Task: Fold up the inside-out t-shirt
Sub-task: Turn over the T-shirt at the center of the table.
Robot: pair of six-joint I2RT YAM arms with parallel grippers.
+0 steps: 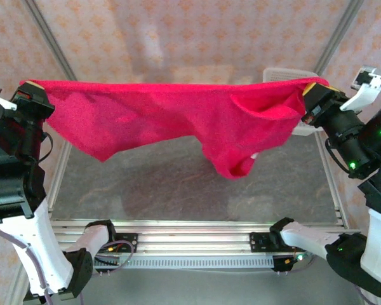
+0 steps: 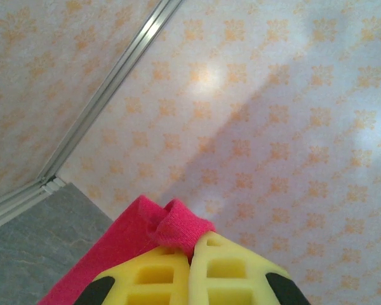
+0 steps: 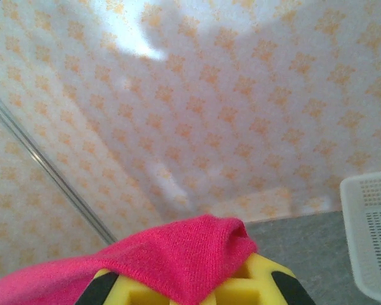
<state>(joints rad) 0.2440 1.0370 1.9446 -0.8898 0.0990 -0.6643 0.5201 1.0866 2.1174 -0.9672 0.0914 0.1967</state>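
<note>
The inside-out t-shirt (image 1: pixel 171 117), bright crimson red, hangs stretched in the air above the table, sagging lowest right of centre. My left gripper (image 1: pixel 26 90) is shut on its left corner, high at the left. My right gripper (image 1: pixel 310 92) is shut on its right corner, high at the right. In the left wrist view a fold of the t-shirt (image 2: pixel 178 225) pokes out between the closed yellow fingers (image 2: pixel 152 273) of my left gripper (image 2: pixel 193 254). In the right wrist view the t-shirt (image 3: pixel 178 254) drapes over my right gripper (image 3: pixel 206 289), whose yellow fingers (image 3: pixel 254 279) are pressed together under it.
A grey table (image 1: pixel 178 184) lies under the hanging cloth. A white mesh basket (image 1: pixel 286 75) stands at the back right, partly behind the shirt, and its corner (image 3: pixel 371 235) appears at the right edge of the right wrist view. Patterned walls enclose the back and sides.
</note>
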